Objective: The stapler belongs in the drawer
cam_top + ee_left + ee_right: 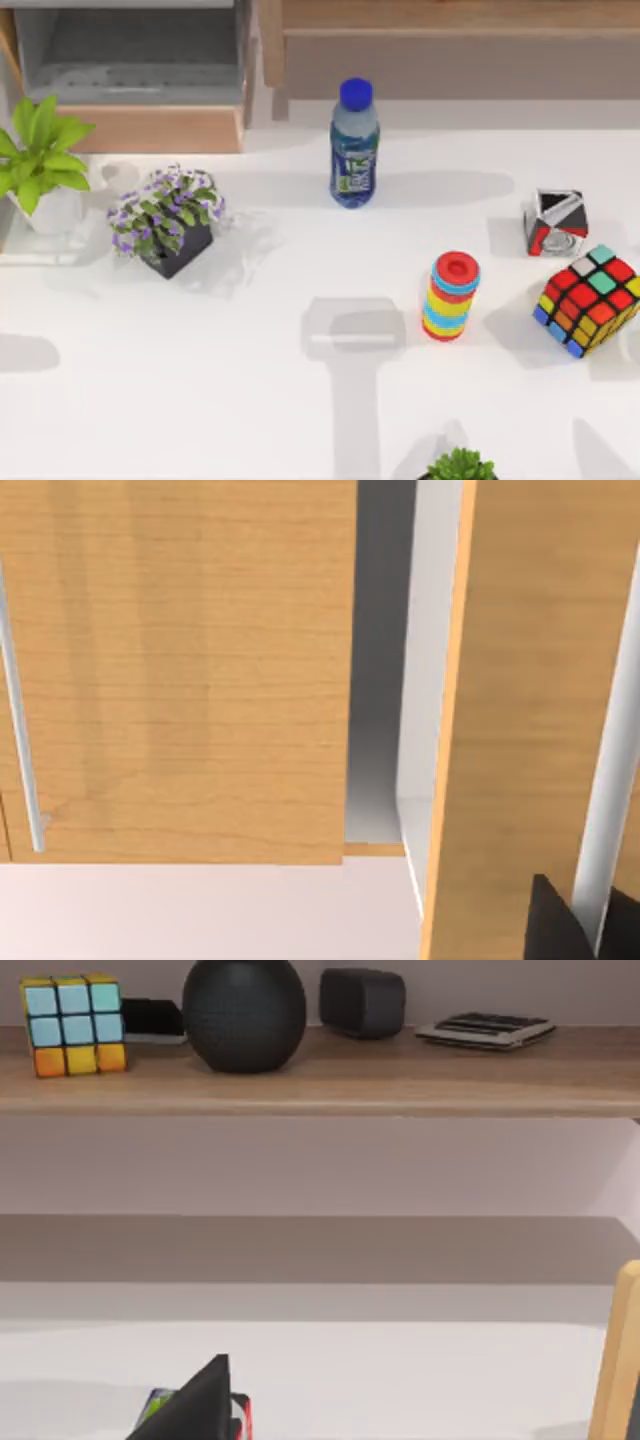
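Left gripper [560, 925] is right up against light-brown wood panels with a grey gap between them, and honestly I can't tell if it's clenched or released. Same deal with the right gripper [200, 1405]: it's low over the table, facing a long wooden shelf [320, 1075] against the wall with a black ball [244, 1000] and a colour cube on it.

Big white table [250, 400] takes up most of the room. Far left is the drawer [150, 128], pulled open, grey inside. A longer wood-edged recess [450, 60] runs along the far right.

A leafy green plant [40, 160] sits on the left, with a purple flower pot [168, 220] beside it. The water bottle [354, 145] lies far centre, a puzzle cube [590, 300] is at the right edge, and a stack of coloured rings [451, 296] stands left of that.

The stapler [355, 420] looks like one of the dark things up on the wooden shelf, well apart from the drawer.
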{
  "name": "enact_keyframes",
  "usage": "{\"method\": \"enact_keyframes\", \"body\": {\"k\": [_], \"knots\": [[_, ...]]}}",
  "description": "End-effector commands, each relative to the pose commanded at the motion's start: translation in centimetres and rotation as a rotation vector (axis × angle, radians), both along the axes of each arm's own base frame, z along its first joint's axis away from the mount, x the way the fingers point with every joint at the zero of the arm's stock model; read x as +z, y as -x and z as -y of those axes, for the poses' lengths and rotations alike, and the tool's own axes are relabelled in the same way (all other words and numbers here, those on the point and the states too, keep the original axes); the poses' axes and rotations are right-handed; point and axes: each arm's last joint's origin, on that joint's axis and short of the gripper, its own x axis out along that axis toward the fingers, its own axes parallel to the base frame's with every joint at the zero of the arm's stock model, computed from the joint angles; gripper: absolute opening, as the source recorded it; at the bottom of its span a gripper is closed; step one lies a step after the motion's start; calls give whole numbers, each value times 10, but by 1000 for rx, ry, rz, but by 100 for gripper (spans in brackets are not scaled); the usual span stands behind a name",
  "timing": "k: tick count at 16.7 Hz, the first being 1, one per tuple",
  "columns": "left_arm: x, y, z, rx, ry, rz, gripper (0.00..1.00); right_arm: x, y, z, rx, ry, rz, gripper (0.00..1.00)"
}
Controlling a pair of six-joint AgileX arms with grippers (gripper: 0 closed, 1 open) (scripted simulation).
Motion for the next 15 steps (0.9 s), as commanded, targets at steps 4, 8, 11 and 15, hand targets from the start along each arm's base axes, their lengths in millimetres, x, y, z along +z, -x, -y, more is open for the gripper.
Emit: {"method": "enact_keyframes", "body": {"k": [4,8,11,15], "knots": [[-1,-27,-1,0,1,-2,0,0,0,0,0,0,0,100],[1,-59,-1,2,-3,5,0,0,0,0,0,0,0,100],[0,-62,1,1,0,0,0,0,0,0,0,0,0,100],[-2,-71,0,2,2,-5,0,0,0,0,0,0,0,100]]}}
